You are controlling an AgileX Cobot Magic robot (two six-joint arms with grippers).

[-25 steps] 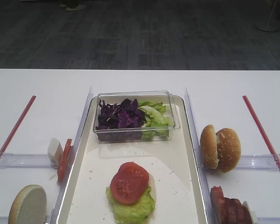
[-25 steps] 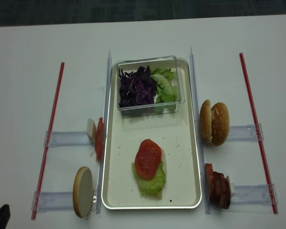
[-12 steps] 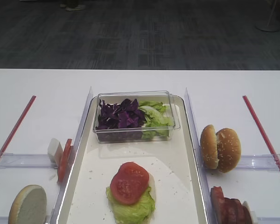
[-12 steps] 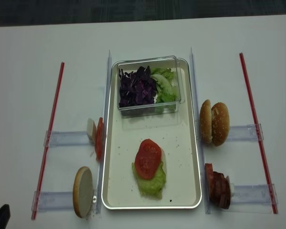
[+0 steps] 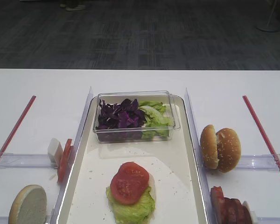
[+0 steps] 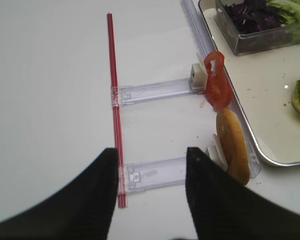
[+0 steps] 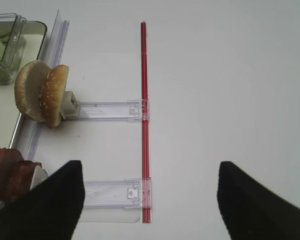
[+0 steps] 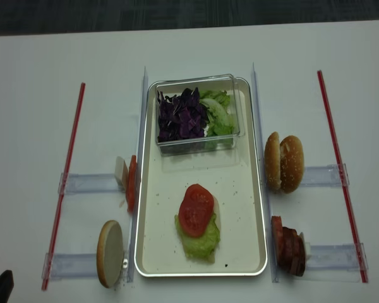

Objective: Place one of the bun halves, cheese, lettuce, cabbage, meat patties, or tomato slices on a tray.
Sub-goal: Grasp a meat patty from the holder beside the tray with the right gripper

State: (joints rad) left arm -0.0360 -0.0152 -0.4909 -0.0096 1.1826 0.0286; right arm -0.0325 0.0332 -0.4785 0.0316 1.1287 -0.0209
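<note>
Your tray [image 8: 148, 252] sits mid-table, already carrying a tomato slice [image 8: 196, 210] on lettuce [image 8: 199, 243], with cabbage [image 8: 180, 115] in the clear box [image 8: 234, 101] at its far end; two bun halves [image 8: 284, 163] stand upright just right of it; your right gripper [image 7: 149, 200] hangs spread wide, grasping nothing; your left gripper [image 6: 150, 200] likewise stands parted and empty over the table.
</note>
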